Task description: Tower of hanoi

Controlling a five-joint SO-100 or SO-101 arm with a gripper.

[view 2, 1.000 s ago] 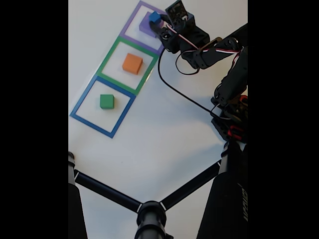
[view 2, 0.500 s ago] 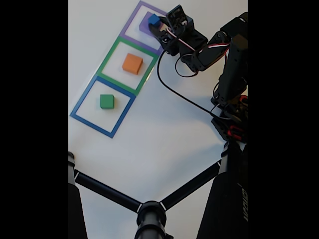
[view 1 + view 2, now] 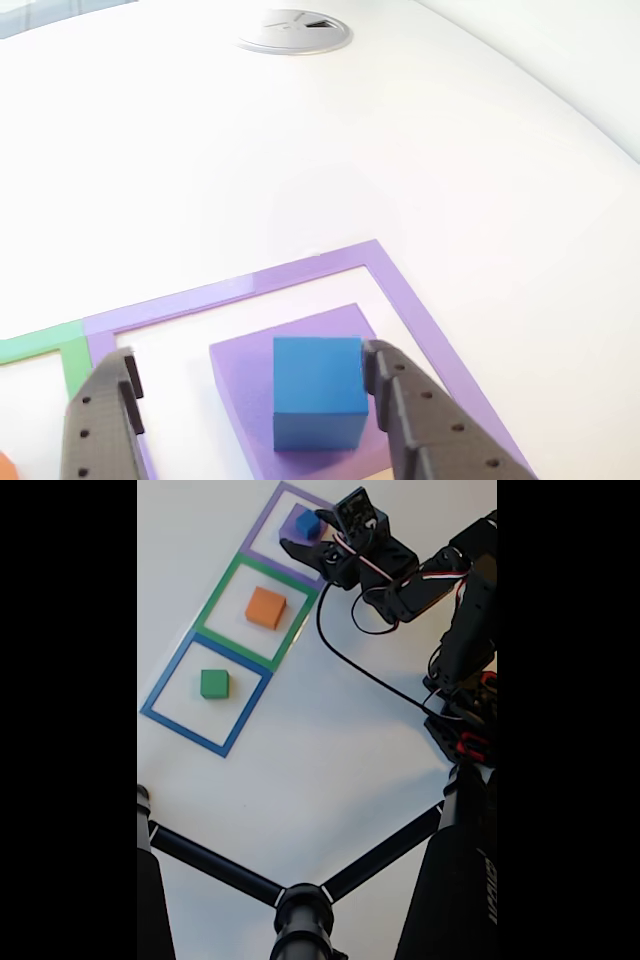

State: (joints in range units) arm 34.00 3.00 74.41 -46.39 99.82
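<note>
The tower of hanoi is spread over three tape squares. The blue cube rests on the flat purple block inside the purple outline. My gripper is open, with one black finger on each side of the cube; the right finger is close against it and the left finger stands well clear. In the fixed view, the orange block lies in the green outline and the green block in the blue outline.
Black tripod legs cross the table's near edge. A black cable trails from the wrist to the arm base at the right. A round grey grommet sits in the tabletop beyond the purple outline.
The gripper came down with the blue cube, set it on the purple block and opened its fingers. The arm's upper links swung up at the right.
</note>
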